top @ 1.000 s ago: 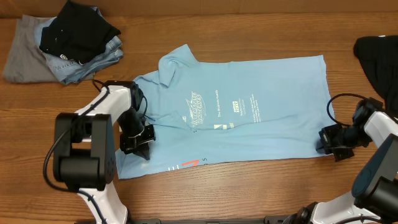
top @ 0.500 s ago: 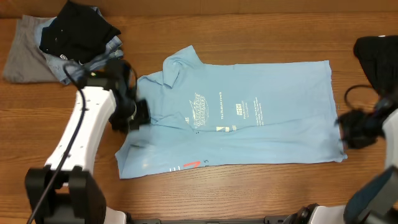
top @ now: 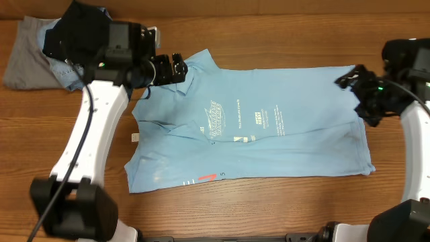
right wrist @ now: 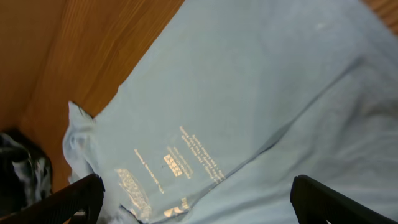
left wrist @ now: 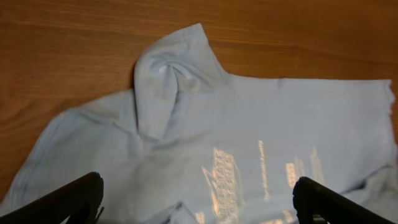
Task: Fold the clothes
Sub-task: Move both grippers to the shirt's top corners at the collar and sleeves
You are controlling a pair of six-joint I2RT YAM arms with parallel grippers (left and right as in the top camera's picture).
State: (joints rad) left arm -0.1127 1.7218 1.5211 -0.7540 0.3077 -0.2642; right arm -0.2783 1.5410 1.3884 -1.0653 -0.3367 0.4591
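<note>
The T-shirt (top: 282, 144) is spread lengthwise between the left gripper (top: 176, 67) and right gripper (top: 348, 77), both poised over its far edge with jaws released and nothing grasped.

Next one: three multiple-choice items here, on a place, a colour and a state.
1. Where is the pile of other clothes? A. far-left corner of the table B. near-right corner C. near edge, centre
2. What colour is the spread T-shirt? A. red B. light blue C. grey
3. The left claw and right claw are: A. both open B. both shut on cloth C. one shut
Answers: 1 A, overhead shows it there; 2 B, pale blue in every view; 3 A, wrist views show each spread wide, gripping nothing.
</note>
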